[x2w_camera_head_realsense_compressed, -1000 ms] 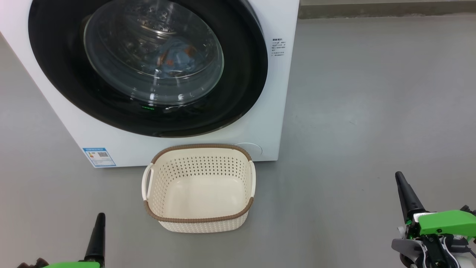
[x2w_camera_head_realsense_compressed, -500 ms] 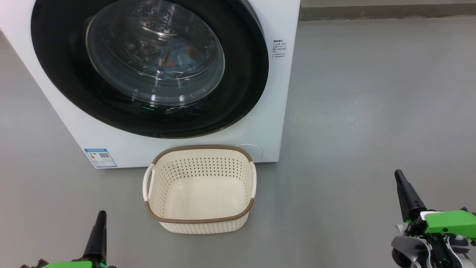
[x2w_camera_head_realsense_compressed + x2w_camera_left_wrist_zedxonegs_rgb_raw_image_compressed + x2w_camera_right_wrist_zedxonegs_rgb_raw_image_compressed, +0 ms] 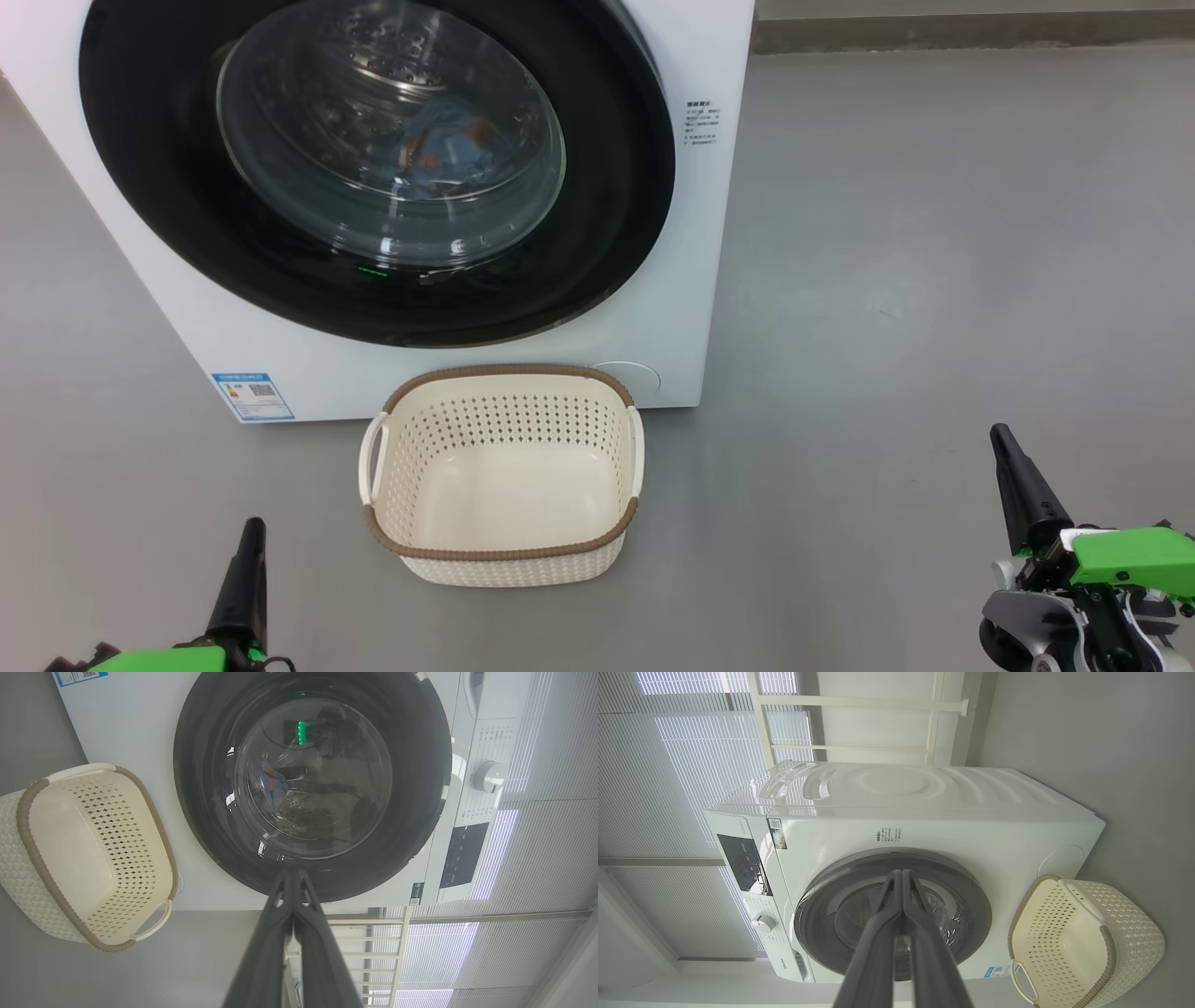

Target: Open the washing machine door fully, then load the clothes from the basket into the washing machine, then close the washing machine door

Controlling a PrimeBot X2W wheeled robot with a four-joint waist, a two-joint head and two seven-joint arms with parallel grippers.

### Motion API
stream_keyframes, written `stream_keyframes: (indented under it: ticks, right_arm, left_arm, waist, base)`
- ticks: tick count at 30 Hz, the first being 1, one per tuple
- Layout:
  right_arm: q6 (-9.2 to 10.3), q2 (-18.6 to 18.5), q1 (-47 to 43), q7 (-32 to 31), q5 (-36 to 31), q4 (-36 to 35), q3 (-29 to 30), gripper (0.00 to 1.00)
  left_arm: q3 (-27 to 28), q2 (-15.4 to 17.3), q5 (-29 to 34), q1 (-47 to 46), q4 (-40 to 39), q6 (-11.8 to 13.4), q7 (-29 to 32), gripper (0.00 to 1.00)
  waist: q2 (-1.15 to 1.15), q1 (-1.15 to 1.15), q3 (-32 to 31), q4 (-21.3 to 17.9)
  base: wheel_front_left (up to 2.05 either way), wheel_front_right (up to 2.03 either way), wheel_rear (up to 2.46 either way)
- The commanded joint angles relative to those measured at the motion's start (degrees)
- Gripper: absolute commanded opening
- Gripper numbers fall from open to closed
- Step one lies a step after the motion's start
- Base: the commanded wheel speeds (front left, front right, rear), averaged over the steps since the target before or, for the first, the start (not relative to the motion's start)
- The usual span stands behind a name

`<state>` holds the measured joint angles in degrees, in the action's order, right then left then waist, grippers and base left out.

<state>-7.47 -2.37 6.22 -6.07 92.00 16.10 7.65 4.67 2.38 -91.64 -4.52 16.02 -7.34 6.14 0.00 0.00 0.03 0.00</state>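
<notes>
Facing the robot, the washing machine (image 3: 695, 280) stands on the grey floor (image 3: 934, 233) with its round door (image 3: 611, 233) shut flat against the white front. The door's black rim rings a bulging glass window, and through that glass the clothes (image 3: 439, 154) lie inside the steel drum as a crumpled blue heap with orange-brown marks. The heap is too bunched and blurred by reflections to tell which way it runs. A small green light (image 3: 372, 272) glints on the lower part of the door.

The basket (image 3: 504, 553) sits upright on the floor just in front of the machine, mouth up, its pale bottom in plain sight. Its two handles are at its left and right ends, so its longer side seems to run along the machine's front. Its far rim is close to the machine's lower edge and covers part of a round cap (image 3: 646, 375) there; whether it touches cannot be told. A blue label (image 3: 252, 396) sits at the machine's lower left corner. The basket stands between the robot and the foot of the machine, below the door.

The left gripper (image 3: 252, 528) is at the lower left and the right gripper (image 3: 1001, 435) at the lower right, both well apart from the basket. Each has its two dark fingers pressed together on nothing, pointing towards the machine. The left wrist view shows a white knob (image 3: 488, 775) and a dark panel (image 3: 460, 854) above the door, with pale blinds (image 3: 551, 742) behind.
</notes>
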Motion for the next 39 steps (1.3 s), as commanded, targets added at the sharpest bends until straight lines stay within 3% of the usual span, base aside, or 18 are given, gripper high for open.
stream_keyframes:
  ticks: [1,39]
  right_arm:
    - [-0.02,-0.51,0.37,-0.48,0.08,-1.74,-1.03,0.0]
    - [-0.02,-0.51,0.37,-0.48,0.08,-1.74,-1.02,0.0]
  left_arm:
    - [1.95,0.5,-0.44,-2.07,-1.66,-0.14,0.42,0.0]
    - [1.95,0.5,-0.43,-2.07,-1.66,-0.14,0.42,0.0]
  waist:
    - [0.0,0.0,0.0,0.0]
    - [0.0,0.0,0.0,0.0]
  base:
    - [0.0,0.0,0.0]
    - [0.0,0.0,0.0]
